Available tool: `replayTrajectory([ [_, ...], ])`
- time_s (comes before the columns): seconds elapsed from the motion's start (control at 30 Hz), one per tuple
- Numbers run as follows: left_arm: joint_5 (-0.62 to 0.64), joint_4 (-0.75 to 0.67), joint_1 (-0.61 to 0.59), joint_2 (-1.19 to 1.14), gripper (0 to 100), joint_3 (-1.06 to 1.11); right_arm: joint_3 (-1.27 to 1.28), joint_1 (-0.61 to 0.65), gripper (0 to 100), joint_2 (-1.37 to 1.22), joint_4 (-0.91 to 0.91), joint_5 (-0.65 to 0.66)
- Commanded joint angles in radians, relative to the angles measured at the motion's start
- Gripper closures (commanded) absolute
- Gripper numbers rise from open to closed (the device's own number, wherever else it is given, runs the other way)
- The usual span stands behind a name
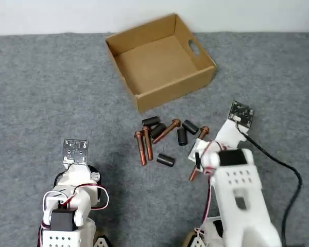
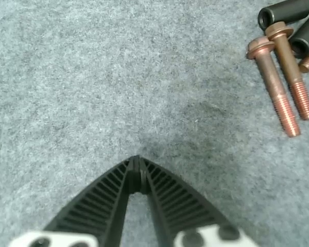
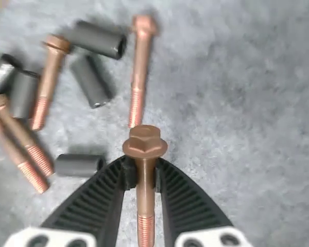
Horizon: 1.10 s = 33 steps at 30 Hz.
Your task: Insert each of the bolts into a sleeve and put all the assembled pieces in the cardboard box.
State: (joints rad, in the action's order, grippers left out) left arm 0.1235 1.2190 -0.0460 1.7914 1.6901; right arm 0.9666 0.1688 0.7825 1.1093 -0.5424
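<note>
Left end effector [image 2: 137,163] clenched, empty, over bare desk [image 2: 92,77]. Loose sleeve [image 1: 165,160] lies between the arms, nearer the right one, long axis crosswise to the bolt [image 3: 145,149] gripped below its head by right end effector [image 3: 144,170].

From above, mostly buried under the right arm [image 1: 232,177]: held bolt [image 1: 192,175], only a copper stub showing. In the right wrist view, cropped by the frame edge: its thread tip, plus a blurred sleeve [image 3: 0,72] and two bolts [image 3: 20,136] well apart from the held bolt.
</note>
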Motion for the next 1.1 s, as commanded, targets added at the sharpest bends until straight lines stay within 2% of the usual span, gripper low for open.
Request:
replayTrajectory([
  [0.0,0.002,0.005,0.003,0.006,100,-0.005,-0.054,-0.004,99.1,0.183,0.068,0.092],
  [0.23,0.002,0.005,0.003,0.006,100,-0.005,0.061,0.001,99.1,0.294,0.056,0.170],
  [0.37,0.002,0.005,0.003,0.006,100,-0.005,0.138,0.016,99.1,0.268,-0.120,0.190],
  [0.5,0.002,0.005,0.003,0.006,100,-0.005,0.149,0.128,99.1,0.206,-0.277,0.242],
  [0.77,0.002,0.005,0.003,0.006,100,-0.005,0.143,0.248,98.4,-0.093,-0.565,0.402],
  [0.83,0.002,0.005,0.003,0.006,100,-0.005,0.127,0.260,95.4,-0.183,-0.604,0.427],
  [0.97,0.002,0.005,0.003,0.006,100,-0.005,0.052,0.259,82.0,-0.340,-0.604,0.446],
  [1.07,0.002,0.005,0.003,0.006,100,-0.005,-0.032,0.259,77.2,-0.417,-0.524,0.534],
])
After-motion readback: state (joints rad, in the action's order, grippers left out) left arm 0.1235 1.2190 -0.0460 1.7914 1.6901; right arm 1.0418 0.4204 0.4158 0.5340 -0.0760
